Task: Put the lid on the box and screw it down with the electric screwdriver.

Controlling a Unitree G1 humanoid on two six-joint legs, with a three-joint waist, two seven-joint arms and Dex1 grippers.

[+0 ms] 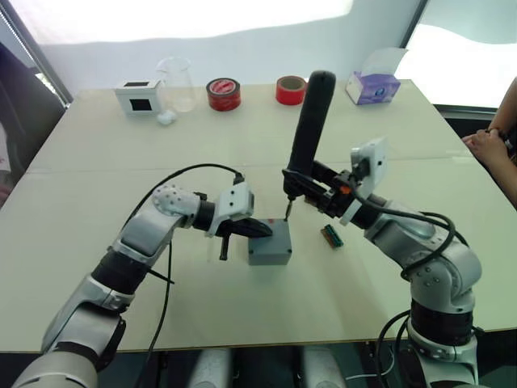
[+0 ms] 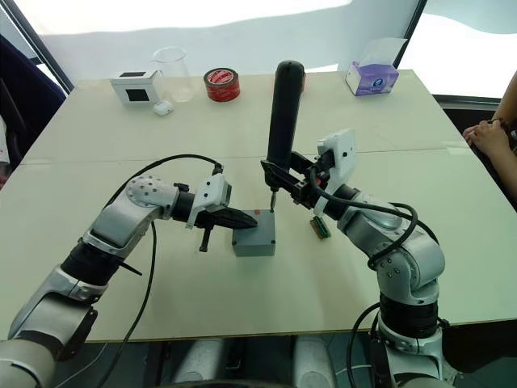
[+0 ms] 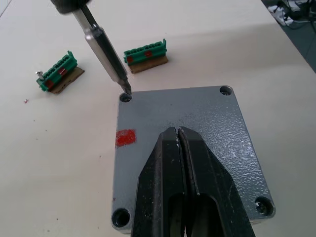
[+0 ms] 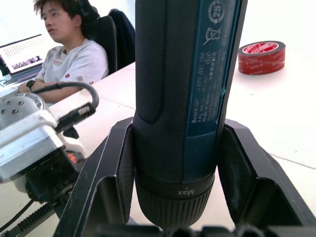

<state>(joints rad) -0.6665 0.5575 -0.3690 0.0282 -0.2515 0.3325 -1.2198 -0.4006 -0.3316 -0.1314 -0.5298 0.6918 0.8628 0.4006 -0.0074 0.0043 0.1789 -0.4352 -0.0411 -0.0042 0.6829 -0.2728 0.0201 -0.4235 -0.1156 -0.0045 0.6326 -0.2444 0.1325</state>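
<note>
Grey lid (image 3: 190,143) is sitting flush on the box (image 1: 269,247) mid-tabletop, the left end effector (image 3: 178,173), fingers closed together, pressing down on it, while the right end effector (image 4: 177,192) is gripping the screwdriver (image 1: 309,129) upright with its bit tip at the lid's corner hole, at about 1 o'clock from box centre. If the bit is sitting slightly off the hole, it is risking skating onto the lid. Torque could also twist the box under the single press point.

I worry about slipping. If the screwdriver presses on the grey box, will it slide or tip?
The box is low with a flat lid, so it probably will not tip. On the smooth table it might slide, but the left gripper seems to press it down.
</note>
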